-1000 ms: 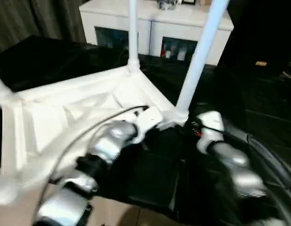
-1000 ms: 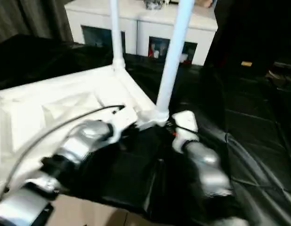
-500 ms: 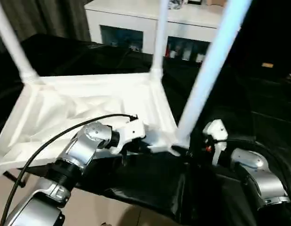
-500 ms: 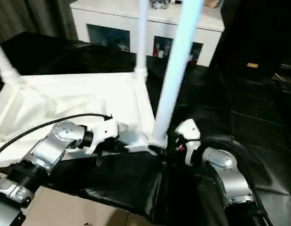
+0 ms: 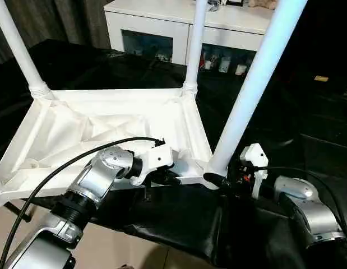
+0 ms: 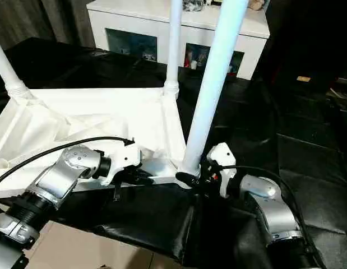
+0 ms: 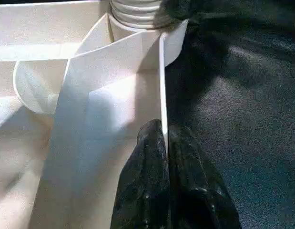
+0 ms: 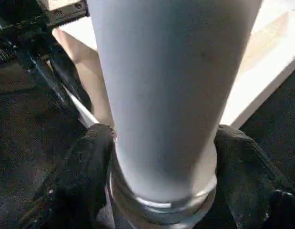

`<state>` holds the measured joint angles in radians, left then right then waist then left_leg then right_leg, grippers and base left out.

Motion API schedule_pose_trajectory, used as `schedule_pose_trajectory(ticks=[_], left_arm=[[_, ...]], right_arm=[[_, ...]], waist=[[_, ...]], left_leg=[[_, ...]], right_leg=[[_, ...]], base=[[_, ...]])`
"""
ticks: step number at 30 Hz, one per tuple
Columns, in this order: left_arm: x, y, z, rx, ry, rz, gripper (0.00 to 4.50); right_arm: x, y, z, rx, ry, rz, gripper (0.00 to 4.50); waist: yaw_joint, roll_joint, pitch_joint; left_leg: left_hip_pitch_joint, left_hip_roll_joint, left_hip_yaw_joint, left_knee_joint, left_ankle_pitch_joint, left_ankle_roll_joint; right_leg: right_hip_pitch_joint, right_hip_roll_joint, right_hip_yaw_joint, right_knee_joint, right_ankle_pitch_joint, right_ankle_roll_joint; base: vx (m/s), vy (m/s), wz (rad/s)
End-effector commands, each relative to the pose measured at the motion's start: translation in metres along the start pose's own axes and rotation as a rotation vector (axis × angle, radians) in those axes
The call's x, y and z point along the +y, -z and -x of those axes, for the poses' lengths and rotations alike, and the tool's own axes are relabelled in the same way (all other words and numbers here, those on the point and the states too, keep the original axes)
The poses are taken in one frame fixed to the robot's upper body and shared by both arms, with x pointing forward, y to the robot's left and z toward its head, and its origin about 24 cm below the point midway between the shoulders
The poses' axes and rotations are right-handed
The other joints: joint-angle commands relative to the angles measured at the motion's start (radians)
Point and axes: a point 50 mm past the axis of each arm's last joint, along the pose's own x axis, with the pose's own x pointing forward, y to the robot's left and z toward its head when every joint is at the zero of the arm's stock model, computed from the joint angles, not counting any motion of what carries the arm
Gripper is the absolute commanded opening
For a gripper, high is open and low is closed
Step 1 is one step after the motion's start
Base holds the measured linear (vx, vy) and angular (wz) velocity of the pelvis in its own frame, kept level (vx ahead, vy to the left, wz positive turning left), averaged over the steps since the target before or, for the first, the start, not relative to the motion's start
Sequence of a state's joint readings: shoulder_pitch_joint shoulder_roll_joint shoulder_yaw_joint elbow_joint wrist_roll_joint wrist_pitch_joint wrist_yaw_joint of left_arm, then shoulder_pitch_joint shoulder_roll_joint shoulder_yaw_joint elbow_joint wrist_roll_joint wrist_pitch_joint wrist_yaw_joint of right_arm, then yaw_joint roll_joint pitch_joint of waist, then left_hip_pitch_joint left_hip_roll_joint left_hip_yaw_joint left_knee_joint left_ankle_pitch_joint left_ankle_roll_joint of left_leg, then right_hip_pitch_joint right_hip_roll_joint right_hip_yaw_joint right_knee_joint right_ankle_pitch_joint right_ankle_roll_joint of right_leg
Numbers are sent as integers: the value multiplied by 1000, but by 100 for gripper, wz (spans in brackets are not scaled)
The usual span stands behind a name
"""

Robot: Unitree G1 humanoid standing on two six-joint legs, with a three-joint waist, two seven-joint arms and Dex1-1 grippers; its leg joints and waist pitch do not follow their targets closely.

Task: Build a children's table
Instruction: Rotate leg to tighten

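The table lies upside down on the black-covered counter, filling the left and centre of the head views, ribbed underside up. Three legs rise out of the top of the frame from its corners.

The biggest risk, as I judge it, is the whole table sliding or tipping if the near leg at centre right is twisted while the rim is held by one thin edge. A smaller risk is the leg seating crooked, should the right tool slip on its smooth base.

The left arm reaches in from lower left, forearm angled toward centre; the left tool is pinched tight on the table's thin rim wall. The right arm comes from lower right, its right tool straddling the near leg's base, fingers against either side.
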<state>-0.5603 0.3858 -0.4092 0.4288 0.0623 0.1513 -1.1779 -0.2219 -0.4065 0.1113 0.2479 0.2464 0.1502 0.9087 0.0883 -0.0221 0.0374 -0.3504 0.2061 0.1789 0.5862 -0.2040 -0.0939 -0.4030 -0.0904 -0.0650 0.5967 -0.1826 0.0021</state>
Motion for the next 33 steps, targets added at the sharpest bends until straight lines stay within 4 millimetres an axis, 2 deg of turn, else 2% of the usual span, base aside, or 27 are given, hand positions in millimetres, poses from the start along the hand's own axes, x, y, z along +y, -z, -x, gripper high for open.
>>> schedule_pose_trajectory(ticks=[1,4,5,6,7,8,10,11,12,13,14,15,16,17,18,20,21,24,25,26,28,29,31,32,33], left_arm=[[-8,6,-6,38,62,6,0],[-9,10,-8,69,57,15,0],[-9,11,-8,75,50,16,0],[-4,14,-14,104,-25,21,0],[-4,14,-14,106,-31,22,0],[1,14,-19,115,-90,24,0],[7,11,-25,107,-184,40,0],[10,7,-30,93,-223,68,0],[16,-1,-41,86,-325,118,0],[18,-4,-45,86,-355,133,0],[20,-7,-47,78,-389,154,0],[22,-10,-50,70,-422,175,0],[25,-17,-56,47,-475,216,0],[27,-25,-63,21,-519,256,0],[28,-33,-70,-5,-543,281,0],[27,-43,-80,-26,-561,273,0],[26,-46,-83,-30,-557,259,0],[26,-47,-85,-25,-553,253,0],[27,-45,-82,-22,-544,236,0],[27,-43,-78,-28,-528,210,0],[28,-37,-73,-11,-521,206,0],[28,-35,-72,-7,-516,194,0],[29,-28,-66,10,-509,186,0],[29,-25,-64,10,-493,177,0],[29,-23,-61,14,-484,177,0]], right_arm=[[1,-2,1,-23,-12,-6,288],[-2,5,-3,-17,68,-56,274],[-4,8,-4,-8,94,-62,272],[-10,20,-10,43,225,-97,271],[-10,21,-11,48,235,-100,270],[-11,27,-14,70,285,-122,269],[-10,34,-20,94,347,-141,268],[-9,36,-25,100,385,-160,268],[-10,37,-38,107,492,-196,267],[-10,36,-42,109,521,-208,267],[-10,36,-45,112,547,-219,267],[-9,36,-48,115,572,-230,267],[-9,35,-56,122,618,-261,267],[-8,33,-64,122,668,-301,267],[-7,31,-72,107,708,-349,267],[-2,25,-86,84,733,-400,267],[0,23,-90,80,727,-397,267],[2,19,-95,86,700,-342,267],[-1,12,-92,27,679,-330,267],[-4,7,-87,-26,685,-307,302],[-8,2,-80,-58,690,-265,337],[-10,1,-77,-68,696,-255,339],[-15,0,-65,-79,716,-225,347],[-17,0,-59,-77,715,-200,356],[-19,0,-53,-77,718,-178,372]], waist=[[-2,-8,-53],[-4,-7,-53],[-5,-7,-50],[-6,-7,-50],[-9,-6,-47],[-11,-4,-42],[-13,-6,-40],[-15,-9,-38],[-17,-6,-36],[-25,-8,-30],[-26,-8,-32],[-29,-9,-35],[-31,-10,-37],[-36,-7,-34],[-39,-8,-34],[-42,-11,-39],[-41,-11,-38],[-39,-14,-38],[-37,-16,-38],[-35,-16,-39],[-28,-18,-43],[-27,-20,-44],[-26,-21,-44],[-27,-20,-50],[-27,-21,-50]], left_leg=[[-1,24,1,-68,-109,83],[-1,24,1,-70,-116,77],[-1,24,0,-72,-135,69],[-1,24,0,-73,-145,63],[2,22,1,-75,-168,46],[5,22,-1,-80,-215,23],[13,21,-2,-81,-271,3],[12,20,-8,-86,-322,-8],[14,21,-9,-87,-339,-12],[20,17,-12,-87,-383,-21],[26,15,-14,-86,-399,-24],[27,14,-17,-85,-402,-20],[24,16,-18,-88,-392,-13],[26,16,-17,-90,-400,-12],[28,13,-17,-89,-412,-11],[21,11,-22,-91,-406,-6],[20,9,-21,-91,-403,3],[13,7,-22,-93,-389,23],[12,8,-22,-94,-381,30],[12,9,-21,-94,-377,32],[11,11,-16,-92,-336,45],[5,11,-14,-93,-301,54],[-6,10,-14,-94,-270,65],[-17,12,-18,-93,-217,63],[-21,12,-20,-94,-193,63]], right_leg=[[54,-48,42,-47,-66,-253],[53,-49,42,-48,-90,-247],[53,-49,41,-53,-123,-241],[53,-49,41,-54,-140,-236],[47,-48,42,-61,-178,-226],[43,-49,41,-71,-260,-207],[38,-49,41,-81,-348,-179],[40,-52,40,-90,-445,-137],[35,-53,39,-93,-473,-128],[27,-52,32,-105,-559,-105],[26,-54,30,-111,-595,-91],[26,-55,30,-114,-604,-80],[28,-53,29,-115,-575,-80],[24,-48,27,-115,-557,-88],[22,-47,25,-119,-565,-85],[32,-49,20,-119,-554,-75],[27,-49,22,-122,-552,-67],[30,-52,26,-122,-543,-61],[30,-54,28,-121,-539,-61],[30,-55,28,-121,-535,-62],[30,-54,34,-115,-481,-76],[34,-53,36,-110,-436,-90],[42,-54,35,-108,-430,-90],[53,-57,35,-98,-387,-93],[56,-55,33,-97,-364,-93]], base=[[0,0,0],[0,0,0],[0,0,0],[0,0,0],[0,0,0],[0,0,0],[0,0,0],[0,0,0],[0,0,0],[-52,7,-1],[0,0,0],[0,0,0],[0,0,0],[0,0,0],[0,0,0],[0,0,0],[0,0,0],[0,0,0],[0,0,0],[0,0,0],[0,0,0],[0,0,0],[0,0,0],[0,0,0],[0,0,0]])
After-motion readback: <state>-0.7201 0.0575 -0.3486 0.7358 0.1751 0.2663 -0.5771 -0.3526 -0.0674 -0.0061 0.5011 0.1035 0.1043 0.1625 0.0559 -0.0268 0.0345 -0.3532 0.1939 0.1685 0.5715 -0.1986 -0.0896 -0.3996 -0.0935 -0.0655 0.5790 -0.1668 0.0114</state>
